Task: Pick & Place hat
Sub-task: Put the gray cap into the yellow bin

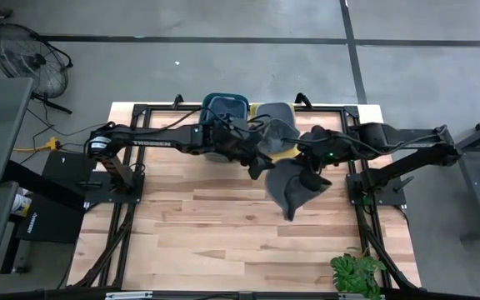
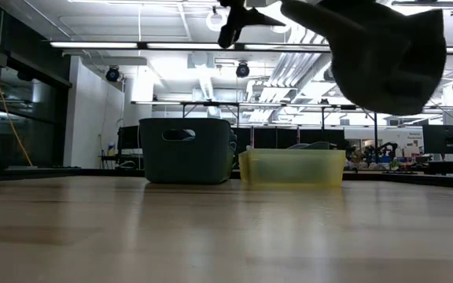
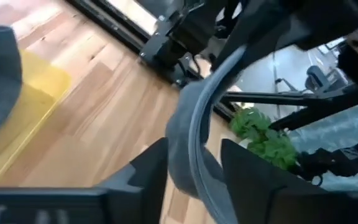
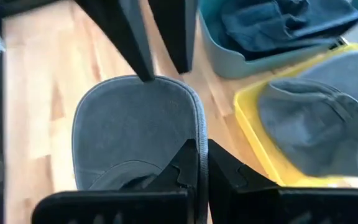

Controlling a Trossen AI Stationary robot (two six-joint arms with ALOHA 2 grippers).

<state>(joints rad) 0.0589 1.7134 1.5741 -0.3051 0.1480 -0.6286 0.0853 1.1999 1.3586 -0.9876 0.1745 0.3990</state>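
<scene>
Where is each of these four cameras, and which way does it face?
High: overhead, straight down; both arms, grey hat between them.
Low: at tabletop height, level; hat overhead, teal bin, yellow bin.
Left wrist: past the left gripper, the hat's brim.
Right wrist: right gripper pinching the brim.
All four share the hat.

readable text: "TROSSEN" on the left arm
</scene>
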